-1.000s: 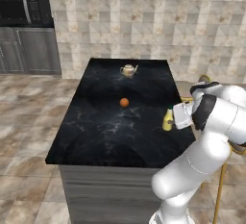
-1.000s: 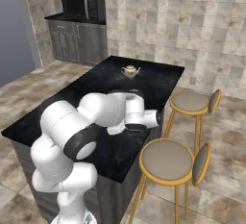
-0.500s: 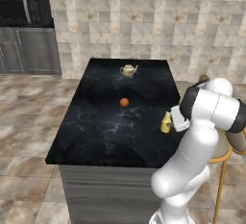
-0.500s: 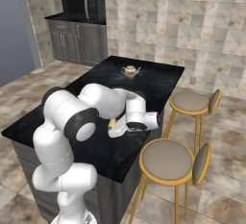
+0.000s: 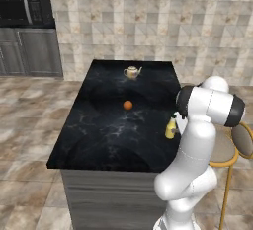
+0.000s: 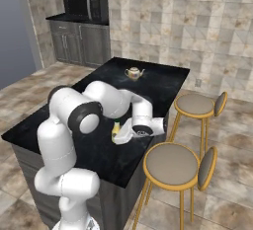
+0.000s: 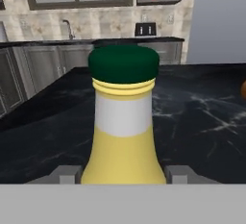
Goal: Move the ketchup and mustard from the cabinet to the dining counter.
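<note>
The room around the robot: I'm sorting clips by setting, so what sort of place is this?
A home-style kitchen, rendered: black marble-topped island with gold-framed bar stools, black built-in microwave over dark grey cabinets.

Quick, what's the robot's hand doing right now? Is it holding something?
Gripper: closed on the mustard, one finger on each side of the bottle, standing upright on the dining counter.

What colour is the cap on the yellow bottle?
Dark green cap on the yellow squeeze bottle; clearest in the hand view.

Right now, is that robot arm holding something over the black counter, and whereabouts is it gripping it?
Yes: the yellow mustard bottle, gripped on both sides of its body, below the green cap, upright at the counter's edge.
</note>
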